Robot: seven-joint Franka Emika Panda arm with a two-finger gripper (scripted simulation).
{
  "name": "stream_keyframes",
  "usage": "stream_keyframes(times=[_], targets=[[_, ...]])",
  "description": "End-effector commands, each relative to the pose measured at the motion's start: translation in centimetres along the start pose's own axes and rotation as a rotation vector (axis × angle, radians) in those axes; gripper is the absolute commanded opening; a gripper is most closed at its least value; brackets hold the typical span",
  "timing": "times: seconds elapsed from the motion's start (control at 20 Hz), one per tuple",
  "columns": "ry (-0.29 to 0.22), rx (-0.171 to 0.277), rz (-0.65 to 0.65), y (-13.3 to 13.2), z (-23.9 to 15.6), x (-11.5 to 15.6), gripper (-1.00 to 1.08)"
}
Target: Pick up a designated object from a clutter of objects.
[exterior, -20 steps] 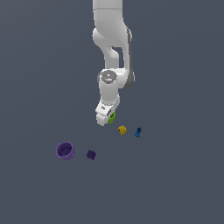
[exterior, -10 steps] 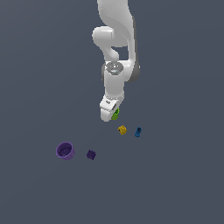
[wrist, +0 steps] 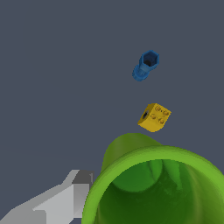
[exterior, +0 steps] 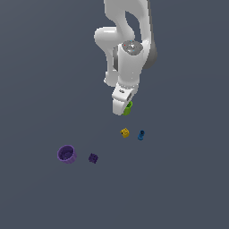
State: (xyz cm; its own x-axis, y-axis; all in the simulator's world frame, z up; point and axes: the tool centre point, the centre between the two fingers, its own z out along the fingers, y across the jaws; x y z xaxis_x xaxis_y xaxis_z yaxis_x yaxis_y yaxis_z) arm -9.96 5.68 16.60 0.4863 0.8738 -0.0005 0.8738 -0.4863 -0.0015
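The green cup [exterior: 128, 108] sits clamped in the pincer [exterior: 124, 107], and in the exterior view it hangs clear above the yellow block [exterior: 125, 133] and the blue piece [exterior: 141, 134], so the step in hand looks like the lift after the grasp. In the wrist view the cup [wrist: 153, 183] fills the near part of the picture, mouth toward the camera, with one grey finger [wrist: 76, 190] pressed against its outer wall; the other finger is out of sight behind the rim. The yellow block [wrist: 154, 117] and the blue piece [wrist: 145, 65] lie well apart from the cup on the grey tabletop [exterior: 188, 179]. The purple cup [exterior: 67, 154] and the dark purple block [exterior: 93, 158] rest off toward the exterior view's left, near each other but not touching, far from the arm. The arm [exterior: 129, 49] comes down from the top of the exterior view, folded at the elbow, with its wrist leaning slightly so the pincer points down and a little toward the exterior view's left. What the next move calls for, as I judge it, is a steady rise with the grip kept firm, since a round, smooth wall held by flat fingers could slip or twist if the arm jerks. Whether the cup has fully cleared the tabletop cannot be told for certain.
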Motion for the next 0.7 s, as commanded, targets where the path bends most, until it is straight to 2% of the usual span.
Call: stream_keyframes(times=[0.0,0.65], targets=[[0.0,0.0,0.0,-0.6,-2.3,1.2,-1.0],[0.001,0.0,-0.001,-3.2,-14.0,7.5,-1.0]])
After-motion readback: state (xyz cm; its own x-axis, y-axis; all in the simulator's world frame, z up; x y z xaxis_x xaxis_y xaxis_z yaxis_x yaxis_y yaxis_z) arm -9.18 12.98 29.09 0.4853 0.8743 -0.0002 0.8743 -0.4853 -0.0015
